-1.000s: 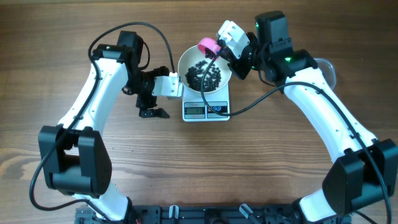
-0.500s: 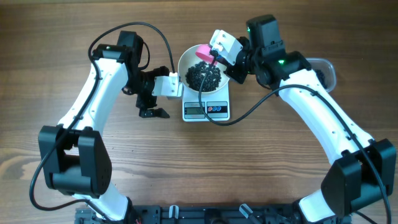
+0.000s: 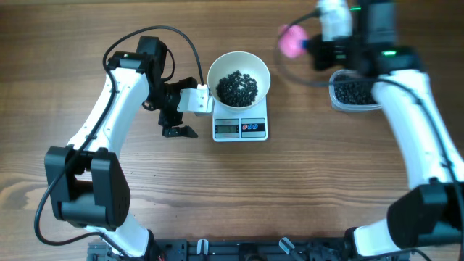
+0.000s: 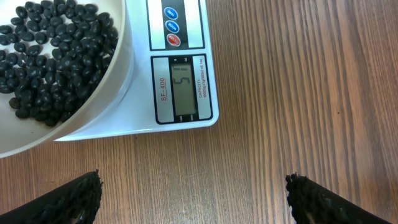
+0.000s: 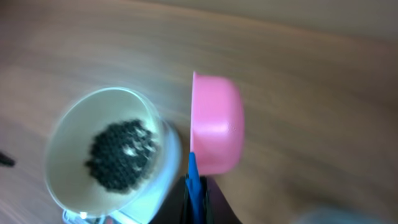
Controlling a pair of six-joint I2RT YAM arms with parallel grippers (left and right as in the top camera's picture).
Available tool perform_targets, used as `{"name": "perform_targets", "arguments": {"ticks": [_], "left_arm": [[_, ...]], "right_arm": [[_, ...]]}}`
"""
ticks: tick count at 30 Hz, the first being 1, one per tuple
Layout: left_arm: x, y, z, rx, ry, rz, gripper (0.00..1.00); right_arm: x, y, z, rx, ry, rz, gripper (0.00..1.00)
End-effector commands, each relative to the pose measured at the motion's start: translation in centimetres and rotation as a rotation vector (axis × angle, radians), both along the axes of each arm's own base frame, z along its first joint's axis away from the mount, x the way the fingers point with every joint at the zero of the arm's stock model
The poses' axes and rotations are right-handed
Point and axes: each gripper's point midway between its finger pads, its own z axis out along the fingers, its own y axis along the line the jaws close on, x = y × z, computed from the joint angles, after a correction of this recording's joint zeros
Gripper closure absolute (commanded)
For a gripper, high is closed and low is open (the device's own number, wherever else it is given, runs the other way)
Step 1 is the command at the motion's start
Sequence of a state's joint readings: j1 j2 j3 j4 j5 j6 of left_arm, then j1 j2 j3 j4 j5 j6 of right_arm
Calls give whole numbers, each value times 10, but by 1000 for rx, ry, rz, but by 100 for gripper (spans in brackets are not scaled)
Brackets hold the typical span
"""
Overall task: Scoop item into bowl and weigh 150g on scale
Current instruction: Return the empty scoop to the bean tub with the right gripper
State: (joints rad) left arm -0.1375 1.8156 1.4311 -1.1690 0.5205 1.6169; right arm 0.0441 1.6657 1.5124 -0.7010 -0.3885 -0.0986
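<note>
Left wrist footage showed us the left gripper [image 4: 196, 202] spread wide. Its 2 dark fingertips [image 4: 68, 199] only poked in at the bottom corners, holding nothing, above bare table [image 4: 298, 93] just beside the scale [image 4: 189, 31]. The right gripper [image 5: 198, 202] was pressed together on the handle of a pink scoop [image 5: 214, 130], held in the air between the bowl [image 3: 212, 76] and a clear tub [image 3: 335, 98]. The beans [image 3: 238, 88] lay heaped in the bowl, which sat on the scale; more filled the tub. Overhead, motion blurred the right arm. Its own view cut off most of its fingers, and we could not read the scale's display [image 4: 183, 87] with confidence.
</note>
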Motion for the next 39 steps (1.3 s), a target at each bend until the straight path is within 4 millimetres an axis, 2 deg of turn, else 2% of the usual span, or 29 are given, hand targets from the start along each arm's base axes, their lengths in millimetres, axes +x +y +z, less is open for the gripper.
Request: {"name": "perform_targets", "arguments": {"ticks": [1, 4, 7, 10, 15, 18, 23, 27, 34, 39], "left_arm": [[-2, -1, -2, 0, 9, -1, 0], [-2, -1, -2, 0, 9, -1, 0], [-2, -1, -2, 0, 9, -1, 0], [-2, -1, -2, 0, 9, -1, 0], [-2, -1, -2, 0, 9, -1, 0], [-2, -1, -2, 0, 9, -1, 0], [-2, -1, -2, 0, 9, -1, 0], [-2, -1, -2, -1, 9, -1, 0], [-2, -1, -2, 0, 9, -1, 0], [-2, -1, -2, -1, 9, -1, 0]], "right_arm": [[-21, -80, -8, 21, 151, -259, 96], [-43, -135, -37, 22, 293, -425, 96], [-52, -160, -66, 10, 364, -513, 96], [-55, -172, -96, -48, 424, -548, 96], [-58, -171, -130, -54, 509, -540, 96], [-71, -146, -142, 50, 614, -480, 96], [-83, -118, -139, 167, 691, -408, 96], [-78, -99, -134, 219, 671, -334, 96], [-37, -110, -127, 196, 480, -327, 96], [-38, -120, -132, 137, 484, -360, 96]]}}
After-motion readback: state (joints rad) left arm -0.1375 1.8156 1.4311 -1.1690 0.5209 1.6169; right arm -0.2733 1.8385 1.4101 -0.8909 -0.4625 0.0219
